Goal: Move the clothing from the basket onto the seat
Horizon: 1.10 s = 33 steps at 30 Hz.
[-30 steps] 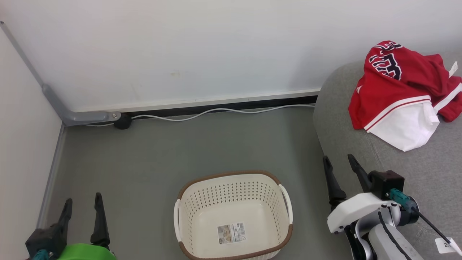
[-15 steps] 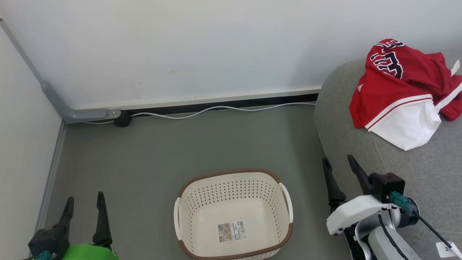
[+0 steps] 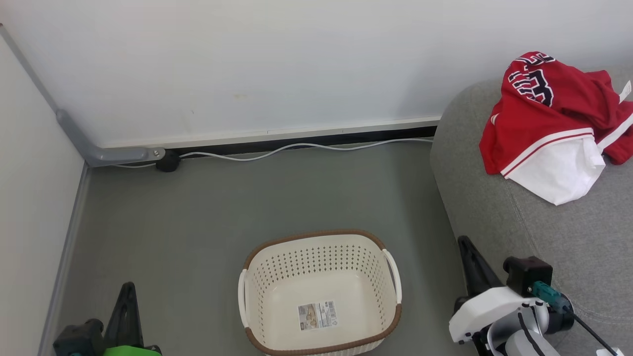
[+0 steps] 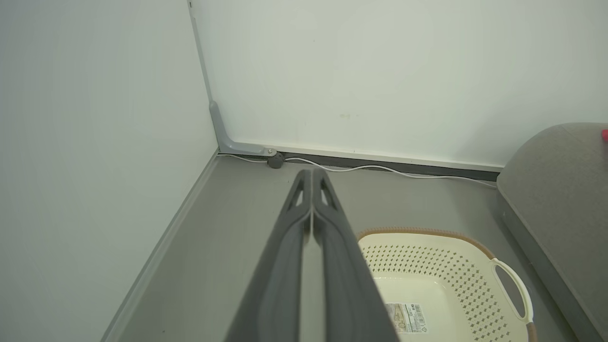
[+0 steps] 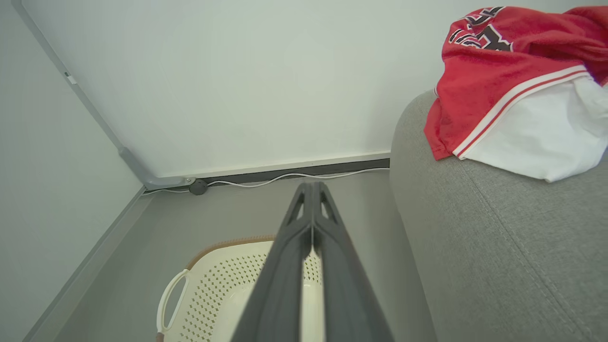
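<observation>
The red clothing (image 3: 549,113) with black numerals and a white part lies bunched on the grey seat (image 3: 568,232) at the right; the right wrist view shows the clothing (image 5: 513,80) on the seat (image 5: 498,247) too. On the floor stands the cream basket (image 3: 320,291), with a barcode sticker alone on its floor. My left gripper (image 3: 126,289) is at the lower left, shut, nothing in it, its tips (image 4: 311,172) pressed together. At the lower right my right gripper (image 3: 464,241) hangs beside the seat's edge, also shut with nothing held, fingers (image 5: 311,186) meeting.
A white wall runs across the back, with a white cable (image 3: 296,148) and a grey conduit (image 3: 106,155) along its base. Another wall closes the left side. Grey floor (image 3: 207,212) lies around the basket (image 4: 441,285).
Both grippers have gone from open to shut and dropped lower in the head view. The clothing and basket have stayed put.
</observation>
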### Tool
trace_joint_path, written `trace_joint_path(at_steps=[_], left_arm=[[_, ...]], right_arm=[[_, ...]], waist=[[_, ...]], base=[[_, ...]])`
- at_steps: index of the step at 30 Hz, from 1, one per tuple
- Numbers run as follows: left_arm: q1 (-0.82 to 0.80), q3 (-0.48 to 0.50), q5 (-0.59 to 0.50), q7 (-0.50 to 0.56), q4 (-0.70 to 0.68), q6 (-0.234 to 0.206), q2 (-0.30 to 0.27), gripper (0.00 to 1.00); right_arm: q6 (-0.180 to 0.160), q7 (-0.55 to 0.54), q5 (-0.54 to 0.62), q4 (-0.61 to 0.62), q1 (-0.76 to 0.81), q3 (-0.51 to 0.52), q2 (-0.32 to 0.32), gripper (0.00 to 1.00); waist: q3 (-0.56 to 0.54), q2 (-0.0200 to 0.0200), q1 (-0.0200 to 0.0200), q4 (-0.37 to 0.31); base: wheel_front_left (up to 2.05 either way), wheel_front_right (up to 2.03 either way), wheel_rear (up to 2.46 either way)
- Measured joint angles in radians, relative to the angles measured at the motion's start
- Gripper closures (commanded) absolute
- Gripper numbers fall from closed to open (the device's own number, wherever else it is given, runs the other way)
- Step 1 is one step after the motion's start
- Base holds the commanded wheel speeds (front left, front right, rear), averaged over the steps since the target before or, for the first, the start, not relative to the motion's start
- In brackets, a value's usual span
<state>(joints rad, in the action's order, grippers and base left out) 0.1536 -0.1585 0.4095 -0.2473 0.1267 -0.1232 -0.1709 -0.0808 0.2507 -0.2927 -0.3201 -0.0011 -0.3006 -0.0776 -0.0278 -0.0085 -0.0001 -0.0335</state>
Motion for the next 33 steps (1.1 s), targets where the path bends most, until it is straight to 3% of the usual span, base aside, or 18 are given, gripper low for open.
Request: trace_joint_path(at_steps=[6, 18, 33], left_arm=[[0.000, 0.004, 0.035, 0.009, 0.004, 0.009, 0.004, 1.00], [-0.002, 0.032, 0.216, 0.055, 0.016, 0.037, 0.021, 1.00], [-0.026, 0.064, 0.384, 0.107, 0.031, 0.071, 0.037, 1.00]], right_arm=[[0.010, -0.007, -0.039, 0.000, 0.010, 0.015, 0.001, 1.00], [0.032, -0.051, -0.248, 0.009, 0.009, 0.065, 0.007, 1.00], [0.062, -0.104, -0.419, 0.015, 0.007, 0.125, 0.013, 1.00]], waist=[[0.002, 0.0000, 0.0000, 0.002], [0.006, 0.0000, 0.0001, 0.006], [0.010, 0.0000, 0.0001, 0.011]], base=[[0.00, 0.00, 0.00], [0.00, 0.00, 0.00], [0.00, 0.00, 0.00]])
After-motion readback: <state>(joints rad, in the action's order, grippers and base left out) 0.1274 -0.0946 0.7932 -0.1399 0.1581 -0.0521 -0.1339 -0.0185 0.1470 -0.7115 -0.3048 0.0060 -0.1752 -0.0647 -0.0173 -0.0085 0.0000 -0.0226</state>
